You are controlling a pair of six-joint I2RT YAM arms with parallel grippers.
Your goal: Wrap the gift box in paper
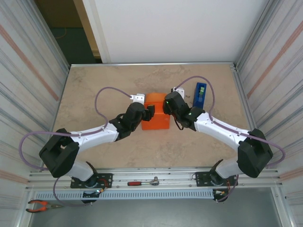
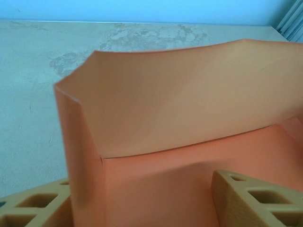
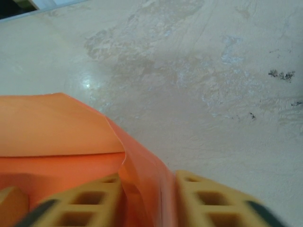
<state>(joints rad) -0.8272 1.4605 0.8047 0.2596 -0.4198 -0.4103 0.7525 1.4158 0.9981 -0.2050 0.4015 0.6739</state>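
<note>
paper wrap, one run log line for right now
paper folded into block, end flap standing | right gripper pinching paper fold | left gripper astride block

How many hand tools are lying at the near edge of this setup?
2: red-handled pliers at the near left corner; a red-handled tool midway along the near rail. Others may be hidden.

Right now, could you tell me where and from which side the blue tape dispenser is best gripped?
Probably across its two broad flat sides, coming down from above: the tape dispenser stands on edge, thin from overhead, its long axis pointing away from the arms, to the right of the paper.
</note>
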